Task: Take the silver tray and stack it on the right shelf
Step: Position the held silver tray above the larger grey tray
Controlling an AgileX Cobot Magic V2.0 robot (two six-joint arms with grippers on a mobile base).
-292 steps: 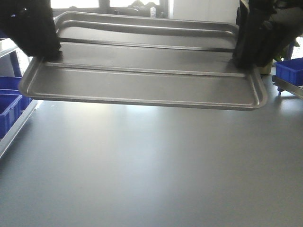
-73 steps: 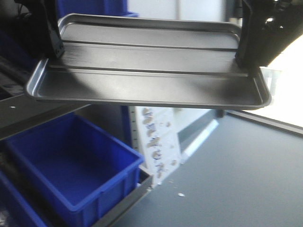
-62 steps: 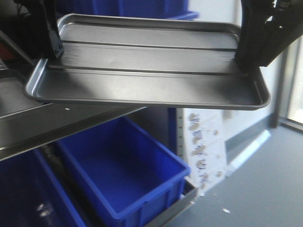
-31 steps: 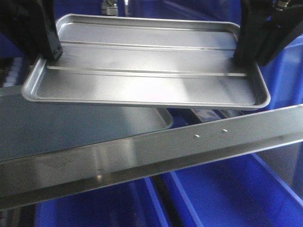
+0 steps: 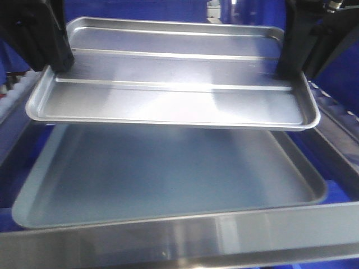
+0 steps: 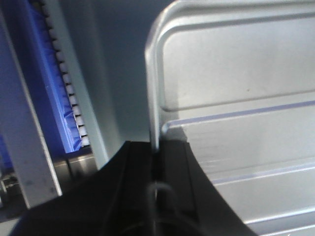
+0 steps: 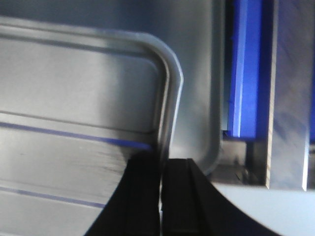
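Both grippers hold the silver tray point(image 5: 168, 101) level in the air by its short ends. My left gripper point(image 5: 58, 63) is shut on the left rim, and in the left wrist view its black fingers point(image 6: 138, 167) pinch that rim of the tray point(image 6: 236, 73). My right gripper point(image 5: 287, 68) is shut on the right rim, and the right wrist view shows it point(image 7: 161, 164) clamped on the tray's point(image 7: 83, 93) edge. The tray hangs just above the right shelf, whose flat steel front bar point(image 5: 185, 241) crosses the bottom of the front view.
A larger dull grey tray point(image 5: 157, 174) lies on the shelf right under the silver one, also seen as the grey tray point(image 7: 199, 73). White rollers point(image 6: 66, 88) line the left rail. Blue bins point(image 7: 243, 64) and a steel frame post point(image 7: 290, 98) stand at the right.
The view has swung from the blue bins to the shelf. The front bar has dropped low in view, and the silver tray now hangs over the grey tray. Both grips are unchanged.
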